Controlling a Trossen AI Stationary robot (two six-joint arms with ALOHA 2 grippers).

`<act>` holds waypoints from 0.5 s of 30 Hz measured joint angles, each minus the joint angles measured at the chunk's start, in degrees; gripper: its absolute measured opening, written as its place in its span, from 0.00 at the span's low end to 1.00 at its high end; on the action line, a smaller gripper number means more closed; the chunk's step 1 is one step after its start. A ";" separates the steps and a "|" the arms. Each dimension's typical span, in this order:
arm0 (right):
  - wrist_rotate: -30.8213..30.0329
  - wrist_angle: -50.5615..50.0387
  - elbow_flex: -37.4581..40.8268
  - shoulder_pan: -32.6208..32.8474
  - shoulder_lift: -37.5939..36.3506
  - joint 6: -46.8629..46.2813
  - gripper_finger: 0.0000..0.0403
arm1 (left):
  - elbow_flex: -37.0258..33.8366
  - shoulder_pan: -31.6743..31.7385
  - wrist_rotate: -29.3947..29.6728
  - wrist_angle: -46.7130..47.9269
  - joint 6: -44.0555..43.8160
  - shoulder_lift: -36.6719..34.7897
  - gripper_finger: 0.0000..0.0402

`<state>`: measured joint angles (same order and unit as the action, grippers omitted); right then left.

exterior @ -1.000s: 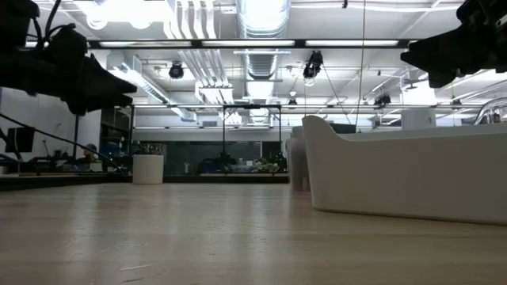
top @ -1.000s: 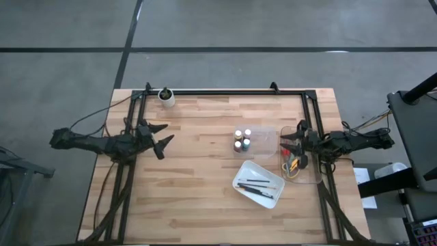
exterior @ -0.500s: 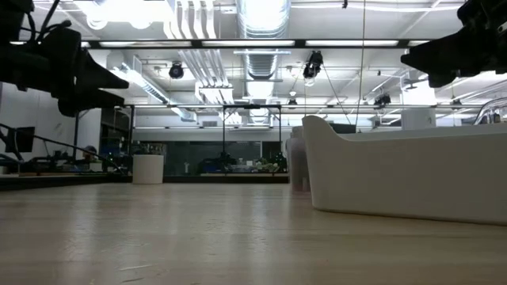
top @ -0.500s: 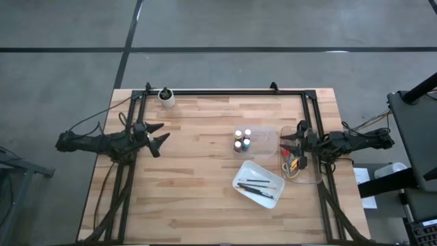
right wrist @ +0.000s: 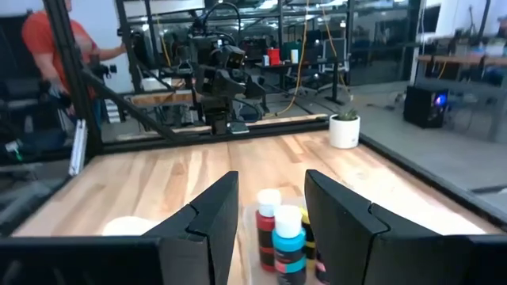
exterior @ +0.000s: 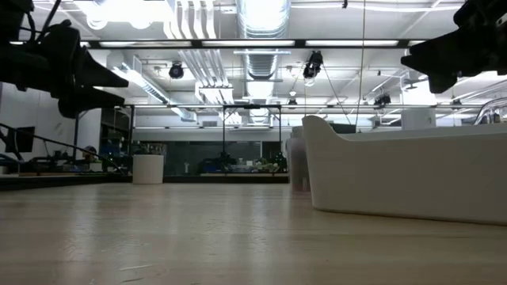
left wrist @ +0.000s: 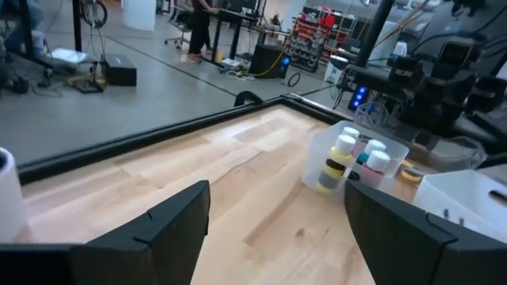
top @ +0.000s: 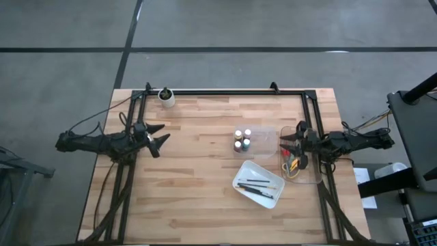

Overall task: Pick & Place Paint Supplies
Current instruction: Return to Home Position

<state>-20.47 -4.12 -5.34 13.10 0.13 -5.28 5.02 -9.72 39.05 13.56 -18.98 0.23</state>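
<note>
The left gripper (top: pixel 162 134), spread and empty, has been drawn back to the left edge of the bench (top: pixel 198 205), the right gripper (top: pixel 285 144) kept spread over the right-edge bin (top: pixel 315 175) holding the scissors (top: pixel 293 163), with bottles (top: pixel 242 139) and brushes (top: pixel 259 186) stowed mid-bench, so the sorting is judged done.

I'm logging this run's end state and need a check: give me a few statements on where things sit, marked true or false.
The brushes lie in the white tray. True.
The scissors lie on the bare table. False: they are in the transparent bin below the right gripper.
The left gripper holds a paint bottle. False: it is open and empty, at the table's left.
The paint bottles stand upright. True.
</note>
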 joint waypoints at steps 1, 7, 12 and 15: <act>0.00 0.00 0.00 0.00 0.04 -1.04 0.36 | 0.00 0.00 -0.13 0.00 -1.08 0.00 0.74; -0.04 -0.02 0.00 0.00 0.04 -1.95 0.36 | -0.02 0.00 -0.11 0.00 -0.99 0.00 0.74; -0.04 -0.04 0.00 0.00 0.04 -5.07 0.36 | -0.02 0.00 -0.11 0.00 -0.75 0.00 0.74; -0.06 -0.07 0.00 0.00 0.04 -6.86 0.36 | -0.02 0.00 -0.11 0.00 -0.74 0.00 0.74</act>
<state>-20.53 -4.19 -5.34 13.10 0.16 -12.14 4.99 -9.72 38.94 13.56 -19.73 0.23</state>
